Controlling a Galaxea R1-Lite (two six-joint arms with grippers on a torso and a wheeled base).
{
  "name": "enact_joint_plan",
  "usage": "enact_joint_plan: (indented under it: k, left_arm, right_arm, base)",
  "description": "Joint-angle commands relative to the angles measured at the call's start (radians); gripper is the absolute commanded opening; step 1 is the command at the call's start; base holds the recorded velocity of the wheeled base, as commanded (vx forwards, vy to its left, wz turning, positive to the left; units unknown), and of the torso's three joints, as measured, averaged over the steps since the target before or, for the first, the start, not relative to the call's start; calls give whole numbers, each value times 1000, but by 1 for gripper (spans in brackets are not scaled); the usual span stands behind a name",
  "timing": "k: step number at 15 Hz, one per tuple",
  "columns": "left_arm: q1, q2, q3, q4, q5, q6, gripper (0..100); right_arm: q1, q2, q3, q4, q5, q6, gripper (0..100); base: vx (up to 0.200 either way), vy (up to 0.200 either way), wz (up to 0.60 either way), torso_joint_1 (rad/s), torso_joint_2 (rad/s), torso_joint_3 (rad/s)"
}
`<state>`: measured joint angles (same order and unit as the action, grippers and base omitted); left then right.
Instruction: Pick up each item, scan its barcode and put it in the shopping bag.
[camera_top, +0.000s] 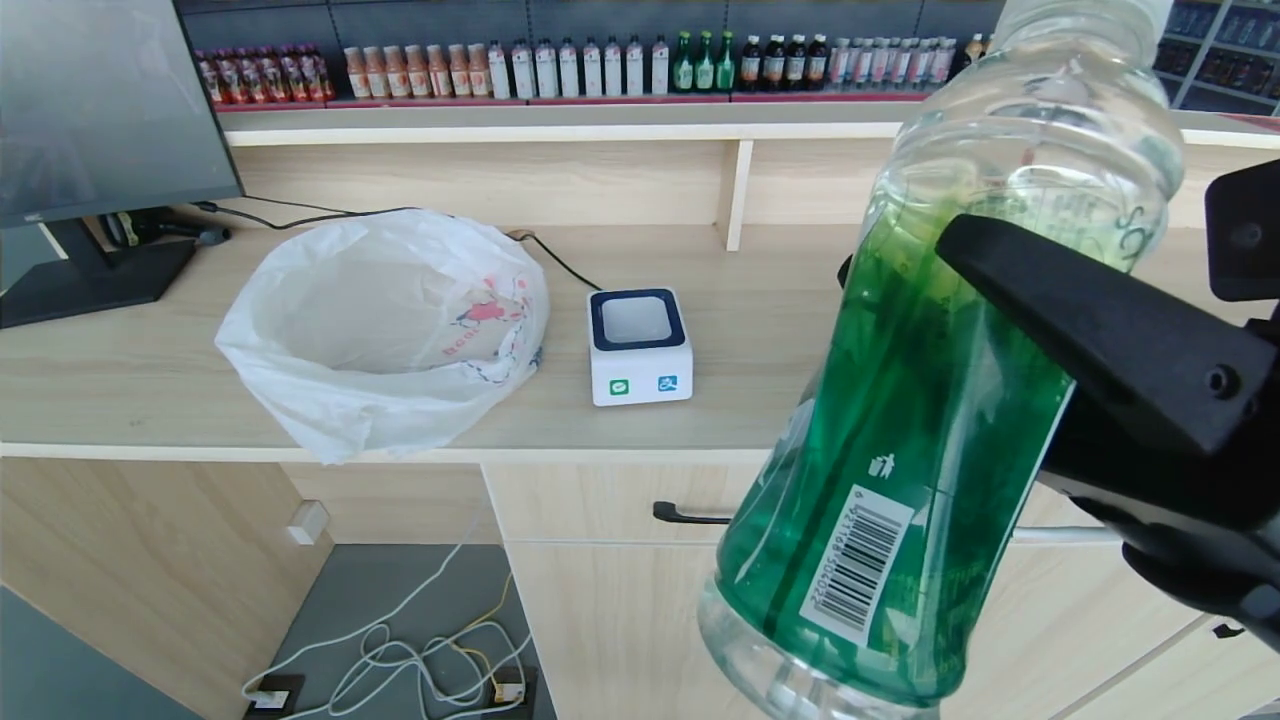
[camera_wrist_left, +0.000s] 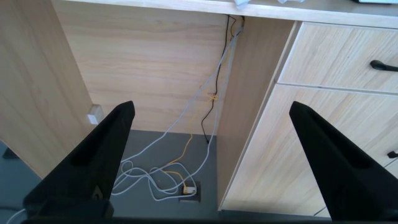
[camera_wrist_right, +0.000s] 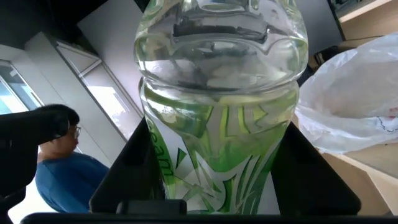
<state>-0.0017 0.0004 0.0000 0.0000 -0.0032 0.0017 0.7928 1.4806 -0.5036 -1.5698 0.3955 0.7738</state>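
A clear bottle (camera_top: 900, 450) with a green label is held tilted, close to the head camera, its barcode (camera_top: 860, 565) facing the camera near the base. My right gripper (camera_top: 897, 252) is shut on the bottle (camera_wrist_right: 221, 74), one black finger (camera_top: 1090, 330) across its front. On the wooden counter, the white shopping bag (camera_top: 385, 330) stands open, with the white scanner box (camera_top: 640, 345) to its right. The bag (camera_wrist_right: 354, 99) also appears behind the bottle in the right wrist view. My left gripper (camera_wrist_left: 211, 109) hangs open and holds nothing, below counter height in front of the cabinet opening.
A monitor (camera_top: 100, 100) stands at the counter's back left. Behind the counter is a shelf of bottles (camera_top: 600, 65). Under the counter are drawers with a black handle (camera_top: 690, 517), and loose cables (camera_top: 400, 660) lie on the floor in the opening (camera_wrist_left: 168, 174).
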Motion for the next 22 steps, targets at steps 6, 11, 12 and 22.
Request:
enact_joint_plan:
  k: [6,11,12,22]
  left_arm:
    - [0,0,0,0,0,0,100]
    - [0,0,-2,0,0,0,100]
    - [0,0,0,0,0,0,100]
    - [0,0,0,0,0,0,100]
  right_arm:
    - [2,-10,-1,-1,2,-54,0]
    - [-1,-8,23,-1,-1,-145,0]
    - [-6,-5,36,-1,-4,-174,0]
    - [-15,66,154,-1,-288,-611,0]
  base:
    - [0,0,0,0,0,0]
    - [0,0,0,0,0,0]
    - [0,0,0,0,0,0]
    - [0,0,0,0,0,0]
